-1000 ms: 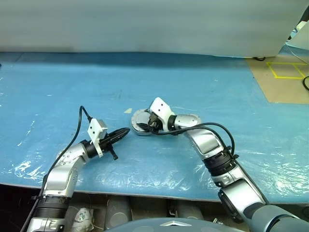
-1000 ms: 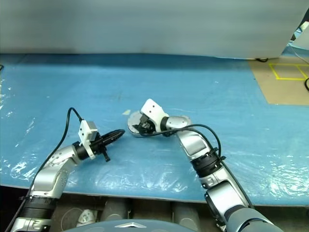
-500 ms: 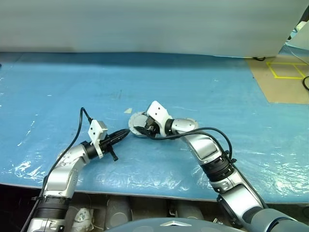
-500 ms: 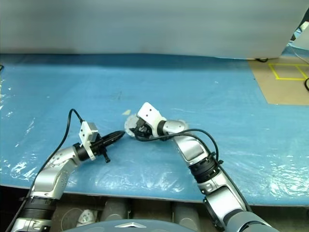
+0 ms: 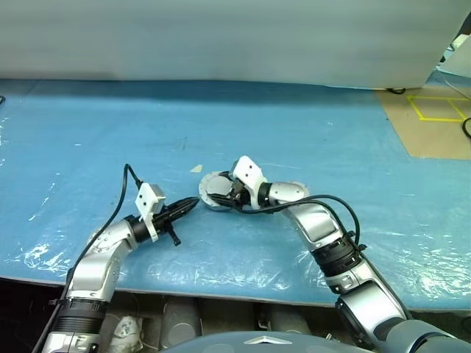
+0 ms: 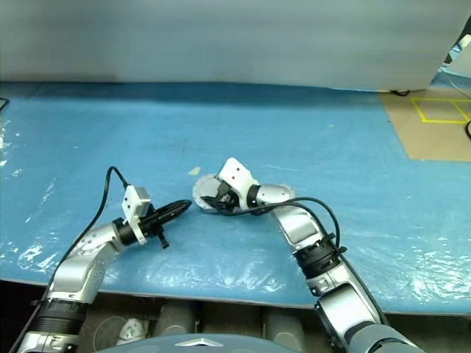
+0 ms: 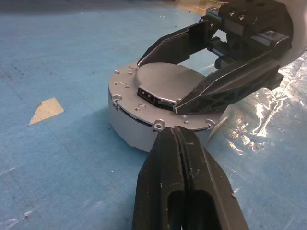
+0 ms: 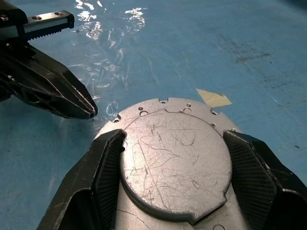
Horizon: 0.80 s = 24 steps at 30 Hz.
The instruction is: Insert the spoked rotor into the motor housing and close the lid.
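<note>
Tape scrap (image 7: 46,109) on blue sheet (image 5: 309,140)

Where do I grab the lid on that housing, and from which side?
At two opposite points of its thin rim, from the right arm's side at a low slant: the lid lies flat on the motor housing, so only that edge stands proud, as the right gripper holds it.

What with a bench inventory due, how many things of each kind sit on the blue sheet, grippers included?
Short round silver metal housing: 1
Flat scratched silver disc on top of it: 1
Tan scrap of tape: 1
Black two-fingered grippers: 2, the left gripper and the right gripper
Total: 5
</note>
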{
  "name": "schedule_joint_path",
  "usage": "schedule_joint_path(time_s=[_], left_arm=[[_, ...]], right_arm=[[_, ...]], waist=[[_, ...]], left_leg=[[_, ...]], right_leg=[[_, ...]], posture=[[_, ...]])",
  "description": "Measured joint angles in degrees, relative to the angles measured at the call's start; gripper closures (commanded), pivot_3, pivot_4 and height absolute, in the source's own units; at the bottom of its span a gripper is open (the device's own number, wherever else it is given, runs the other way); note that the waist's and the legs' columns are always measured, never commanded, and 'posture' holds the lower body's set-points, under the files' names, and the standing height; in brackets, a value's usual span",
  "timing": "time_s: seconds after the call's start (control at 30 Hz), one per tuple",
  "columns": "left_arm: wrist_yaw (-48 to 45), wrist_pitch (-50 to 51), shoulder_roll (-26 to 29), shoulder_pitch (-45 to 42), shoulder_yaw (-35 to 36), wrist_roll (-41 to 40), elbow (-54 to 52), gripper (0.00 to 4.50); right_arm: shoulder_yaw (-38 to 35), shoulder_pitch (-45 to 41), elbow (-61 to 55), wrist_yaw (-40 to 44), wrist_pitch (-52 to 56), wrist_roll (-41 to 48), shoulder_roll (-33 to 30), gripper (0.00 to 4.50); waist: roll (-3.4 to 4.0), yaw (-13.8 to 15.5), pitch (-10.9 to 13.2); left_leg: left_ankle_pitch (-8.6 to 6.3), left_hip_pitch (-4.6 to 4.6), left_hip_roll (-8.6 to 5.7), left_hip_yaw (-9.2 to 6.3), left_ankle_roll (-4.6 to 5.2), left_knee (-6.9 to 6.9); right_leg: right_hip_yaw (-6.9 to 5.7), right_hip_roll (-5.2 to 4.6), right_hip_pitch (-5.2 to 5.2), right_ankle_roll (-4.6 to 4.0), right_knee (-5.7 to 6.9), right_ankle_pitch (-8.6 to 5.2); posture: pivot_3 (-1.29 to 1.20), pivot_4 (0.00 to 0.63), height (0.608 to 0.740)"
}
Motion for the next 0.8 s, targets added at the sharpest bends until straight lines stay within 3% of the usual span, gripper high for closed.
schedule_joint_path(time_s=[0.3, 0.57, 0.8], left_arm=[[0.0, 0.0, -0.1, 0.2, -0.1, 0.0, 0.0, 4.50], [0.0, 0.0, -0.1, 0.5, -0.1, 0.0, 0.0, 4.50], [0.0, 0.0, -0.1, 0.5, -0.1, 0.0, 0.0, 4.50]], right_arm=[[-0.4, -0.5, 2.6, -0.1, -4.3, -0.4, -0.4, 1.53], [-0.8, -0.5, 1.9, -2.4, 0.6, 0.3, 4.1, 1.53], [-0.3, 0.0, 0.7, -2.5, 0.6, -0.4, 3.3, 1.53]], waist=[[0.00, 0.0, 0.0], [0.00, -0.1, 0.0], [0.00, 0.0, 0.0]], left_leg=[[0.00, -0.03, 0.01, 0.00, 0.00, 0.00], [0.00, -0.04, 0.01, 0.00, 0.00, 0.01], [0.00, -0.05, 0.01, 0.00, 0.00, 0.00]], right_leg=[[0.00, 0.00, -0.03, 0.00, 0.00, 0.00], [-0.01, 0.01, -0.05, -0.01, 0.01, 0.00], [-0.01, 0.01, -0.05, 0.00, 0.00, 0.00]], posture=[[0.00, 0.150, 0.740], [0.00, 0.150, 0.740], [0.00, 0.150, 0.740]])
